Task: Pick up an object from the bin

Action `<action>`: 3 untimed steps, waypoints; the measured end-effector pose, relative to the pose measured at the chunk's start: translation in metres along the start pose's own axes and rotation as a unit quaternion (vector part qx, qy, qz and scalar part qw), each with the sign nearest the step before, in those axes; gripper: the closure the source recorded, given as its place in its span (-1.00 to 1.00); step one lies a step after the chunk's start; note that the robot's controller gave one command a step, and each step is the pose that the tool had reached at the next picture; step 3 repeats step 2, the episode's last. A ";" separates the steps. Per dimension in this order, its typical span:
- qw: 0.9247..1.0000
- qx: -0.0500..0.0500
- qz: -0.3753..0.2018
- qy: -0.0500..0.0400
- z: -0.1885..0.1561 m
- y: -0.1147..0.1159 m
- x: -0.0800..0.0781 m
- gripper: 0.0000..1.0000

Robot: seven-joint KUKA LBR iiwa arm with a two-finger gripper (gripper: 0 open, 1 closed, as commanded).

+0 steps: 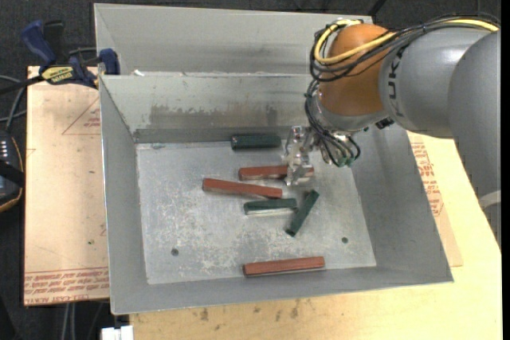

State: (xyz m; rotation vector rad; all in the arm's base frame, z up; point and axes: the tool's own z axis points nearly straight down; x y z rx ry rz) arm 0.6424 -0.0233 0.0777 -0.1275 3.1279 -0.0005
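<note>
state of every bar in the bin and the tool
short red bar: flat on floor
tool: low, at its right end
long red bar: flat, beside it
back green bar: flat, apart
middle green bar: flat
slanted green bar: flat, askew
front red bar: flat, apart

The grey metal bin [179,239] has six small bars lying on its scuffed floor. A green bar [255,142] lies near the back wall. In the middle, a short red bar [259,171] lies just beside a long red bar [241,187]. Below them, a flat green bar [267,207] meets a tilted green bar [302,213]. A front red bar [284,267] lies apart.
</note>
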 end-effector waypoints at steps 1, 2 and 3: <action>1.000 0.000 0.000 0.002 -0.148 -0.010 -0.015 1.00; 1.000 0.000 0.000 0.003 -0.147 -0.010 -0.014 1.00; 1.000 0.000 0.000 0.003 -0.147 -0.010 -0.014 1.00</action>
